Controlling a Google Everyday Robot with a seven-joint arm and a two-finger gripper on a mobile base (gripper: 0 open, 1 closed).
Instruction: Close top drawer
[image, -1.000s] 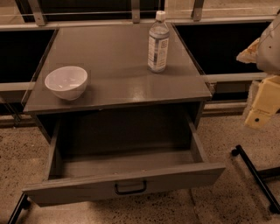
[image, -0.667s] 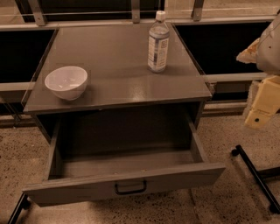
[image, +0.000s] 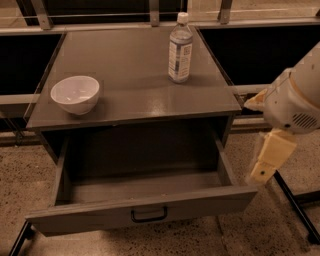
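The top drawer (image: 145, 214) is pulled far out of the grey cabinet. Its long flat front panel faces me and carries one black bar handle (image: 149, 215) at its centre. The inside of the drawer (image: 142, 182) looks empty. My gripper (image: 267, 159) hangs at the right, cream-coloured, just beside and slightly above the drawer's front right corner (image: 250, 192). I cannot tell whether it touches the drawer. It holds nothing that I can see.
A white bowl (image: 75, 94) sits on the cabinet top (image: 130, 75) at the left. A clear water bottle (image: 180, 48) stands at the back right. A speckled floor (image: 15, 170) surrounds the cabinet. A black bar (image: 295, 200) lies on the floor at the right.
My gripper has moved down and to the left, towards the drawer's front right corner. The drawer, bowl and bottle have not moved.
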